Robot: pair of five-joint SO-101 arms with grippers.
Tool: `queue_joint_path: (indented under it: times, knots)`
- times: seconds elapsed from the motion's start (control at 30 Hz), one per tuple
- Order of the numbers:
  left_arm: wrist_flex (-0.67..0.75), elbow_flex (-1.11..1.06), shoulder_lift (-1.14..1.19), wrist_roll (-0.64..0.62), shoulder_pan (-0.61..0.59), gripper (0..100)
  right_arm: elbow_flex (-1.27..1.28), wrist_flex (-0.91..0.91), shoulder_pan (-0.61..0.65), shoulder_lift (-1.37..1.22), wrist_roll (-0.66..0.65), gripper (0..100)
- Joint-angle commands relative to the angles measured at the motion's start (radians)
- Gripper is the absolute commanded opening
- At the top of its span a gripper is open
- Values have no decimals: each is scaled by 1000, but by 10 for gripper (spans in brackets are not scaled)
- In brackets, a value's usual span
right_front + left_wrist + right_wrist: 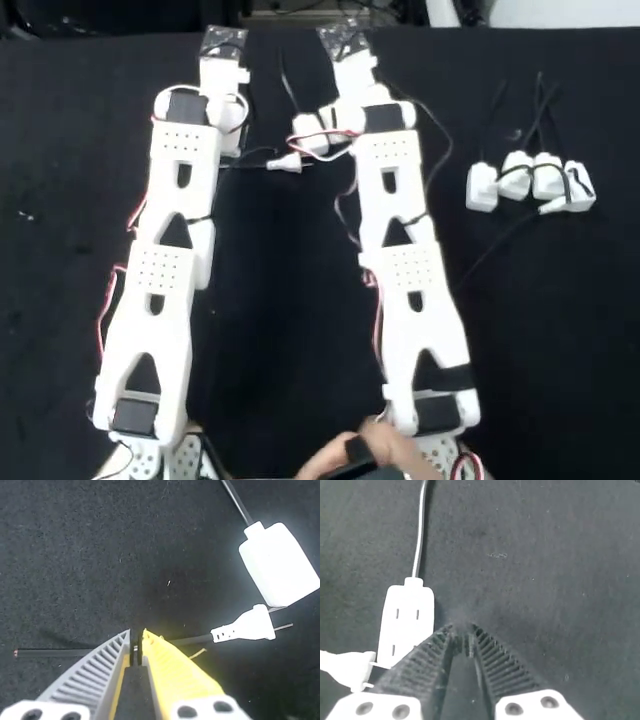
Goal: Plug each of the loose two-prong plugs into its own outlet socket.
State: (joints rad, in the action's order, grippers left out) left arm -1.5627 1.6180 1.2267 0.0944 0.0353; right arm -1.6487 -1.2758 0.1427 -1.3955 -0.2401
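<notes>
my left jaws are closed on nothing; the loose plug (pixel 245 627) lies just right of them, beside its outlet block (pixel 277 565), with my right jaws closed and empty beyond. no grasp begun, i judge: next, open and pinch the plug's body, prongs toward the slots.

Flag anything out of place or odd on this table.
One two-prong plug lies loose on the black table beside a white outlet block, prongs bare and in no socket. Nothing looks spilled or broken.
</notes>
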Motion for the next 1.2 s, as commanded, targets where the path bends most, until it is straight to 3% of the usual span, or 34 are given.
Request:
queue_joint_path:
  times: [0.0, 0.13, 0.3, 0.6, 0.73, 0.83, 1.07, 1.17]
  knots:
    - [11, 48, -77, -3, 7, 58, -18, -5, 8, 105, 74, 12]
    - [120, 47, -77, -8, -4, 62, -22, -20, -21, 105, 192, 12]
    - [361, 44, -43, -9, 7, 62, -21, -199, -103, 168, 278, 11]
    - [792, 47, 124, -14, 16, 62, -21, -331, -117, 217, 236, 11]
    - [890, 45, 163, -110, 15, 62, -21, -422, -155, 298, 241, 11]
    - [756, 50, 150, -77, -8, 62, -21, -485, -178, 389, 256, 11]
    - [104, 50, -189, -60, -97, 58, -10, -496, -236, 607, 296, 11]
    - [-66, 50, -333, -52, -105, 58, 2, -497, -253, 694, 316, 11]
